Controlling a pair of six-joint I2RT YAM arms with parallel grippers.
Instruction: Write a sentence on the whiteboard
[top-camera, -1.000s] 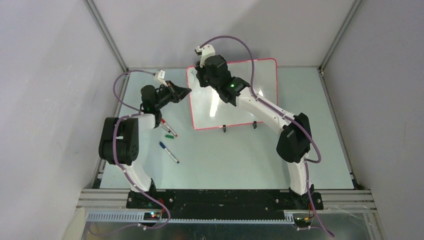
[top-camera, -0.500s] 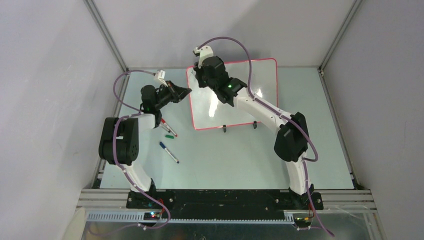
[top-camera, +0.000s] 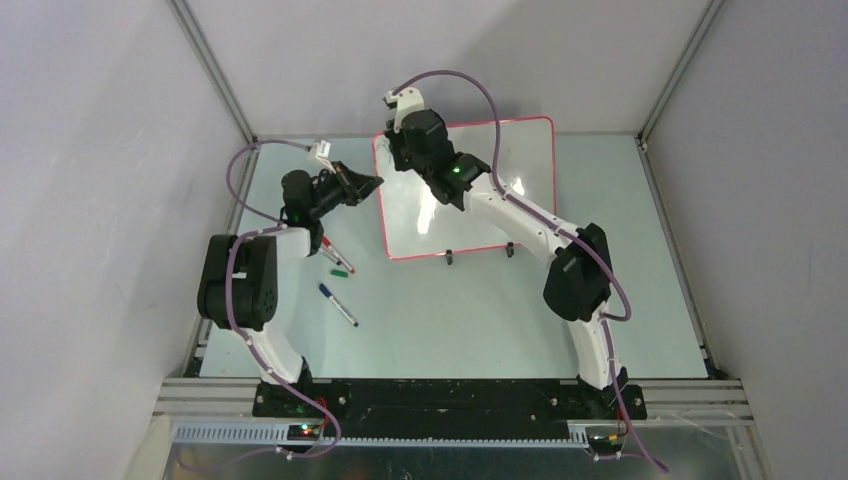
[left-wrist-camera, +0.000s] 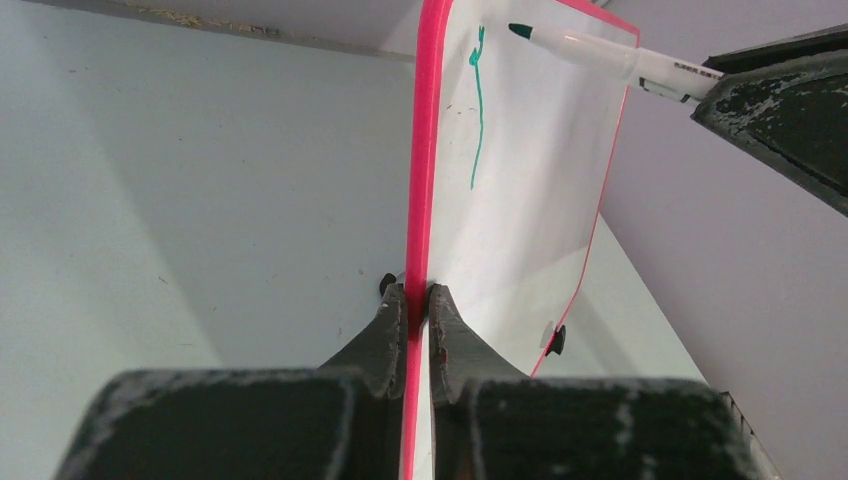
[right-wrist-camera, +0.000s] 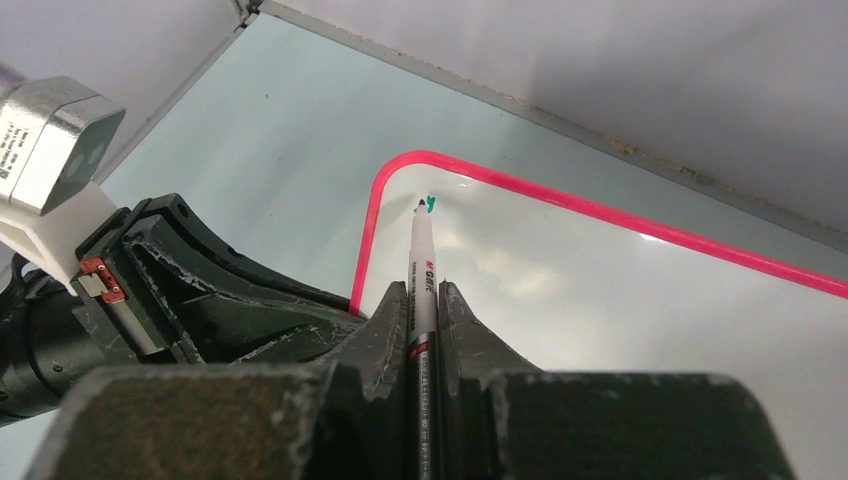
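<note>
The whiteboard (top-camera: 520, 190) lies at the back of the table, white with a red-pink rim. My left gripper (top-camera: 374, 184) is shut on the board's left rim (left-wrist-camera: 418, 300). My right gripper (top-camera: 400, 150) is shut on a white marker (right-wrist-camera: 421, 262) with a green tip. The tip sits at the board's top left corner, beside a small green mark (right-wrist-camera: 430, 205). In the left wrist view the sentence shows only as a thin green stroke (left-wrist-camera: 477, 110), with the marker (left-wrist-camera: 590, 50) just off it. The board (right-wrist-camera: 600, 290) fills part of the right wrist view.
A red marker, a green cap and a blue marker lie loose on the table left of the board. The board's two black feet (top-camera: 449, 257) stand at its near edge. Grey walls close in the table.
My right gripper with the marker has shifted slightly left along the board's top left corner. The left gripper and the board have not moved.
</note>
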